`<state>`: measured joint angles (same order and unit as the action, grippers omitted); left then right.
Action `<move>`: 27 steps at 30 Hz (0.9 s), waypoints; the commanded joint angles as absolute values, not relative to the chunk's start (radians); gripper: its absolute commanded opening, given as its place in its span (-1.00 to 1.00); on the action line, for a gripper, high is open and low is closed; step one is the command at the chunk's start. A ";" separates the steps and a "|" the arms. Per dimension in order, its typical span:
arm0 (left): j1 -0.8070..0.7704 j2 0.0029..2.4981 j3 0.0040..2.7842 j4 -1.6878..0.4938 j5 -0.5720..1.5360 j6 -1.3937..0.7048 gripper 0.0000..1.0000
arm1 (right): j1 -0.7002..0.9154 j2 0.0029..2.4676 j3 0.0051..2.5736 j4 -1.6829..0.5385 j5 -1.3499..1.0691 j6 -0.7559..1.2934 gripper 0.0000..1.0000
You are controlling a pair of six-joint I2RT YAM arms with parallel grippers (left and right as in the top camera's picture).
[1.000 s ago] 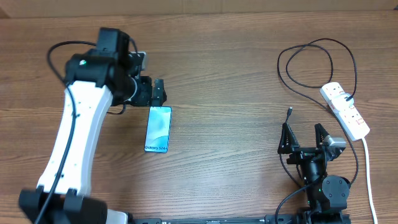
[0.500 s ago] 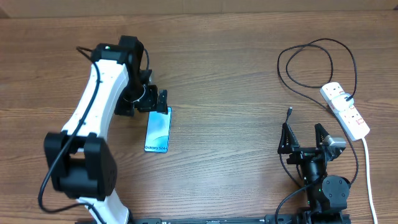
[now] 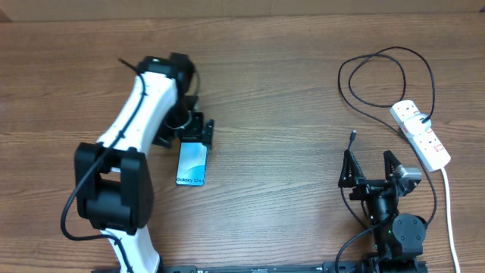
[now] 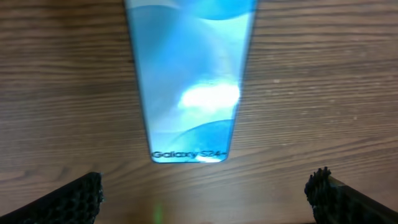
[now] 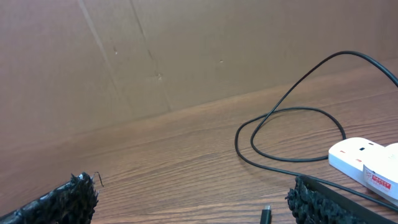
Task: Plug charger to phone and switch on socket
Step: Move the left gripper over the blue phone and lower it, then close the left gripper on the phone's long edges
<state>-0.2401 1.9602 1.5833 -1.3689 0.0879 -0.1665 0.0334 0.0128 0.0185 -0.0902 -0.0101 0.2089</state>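
The phone (image 3: 192,165) lies flat on the table at the left, screen up and lit, "Galaxy S24" at its near end. My left gripper (image 3: 199,134) hangs open over the phone's far end. In the left wrist view the phone (image 4: 189,81) fills the middle, and the open gripper (image 4: 205,190) holds nothing. The charger (image 3: 386,76) is a black cable looped at the right, its plug tip (image 3: 353,137) loose on the wood. The white socket (image 3: 421,135) lies at the far right. My right gripper (image 3: 370,164) stands open just short of the tip (image 5: 266,215).
The socket's thick white cord (image 3: 448,205) runs down the right edge toward the front. In the right wrist view, a brown cardboard wall (image 5: 155,50) stands behind the table, with the cable loop (image 5: 292,112) and the socket's end (image 5: 364,158) ahead on the right.
My left arm has come down and slightly right, bringing its open gripper from beside the phone's far end to over it. The right arm, cable and socket have not moved.
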 commanded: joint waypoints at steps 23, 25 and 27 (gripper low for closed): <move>-0.422 1.211 1.169 -1.203 -0.160 -0.427 0.99 | 0.030 0.003 0.008 -0.084 -0.001 0.208 1.00; -0.412 1.166 1.102 -1.126 -0.155 -0.427 0.99 | 0.030 0.003 0.008 -0.084 -0.001 0.208 1.00; -0.407 1.164 1.079 -1.079 -0.152 -0.427 0.99 | 0.030 0.003 0.008 -0.084 -0.001 0.208 1.00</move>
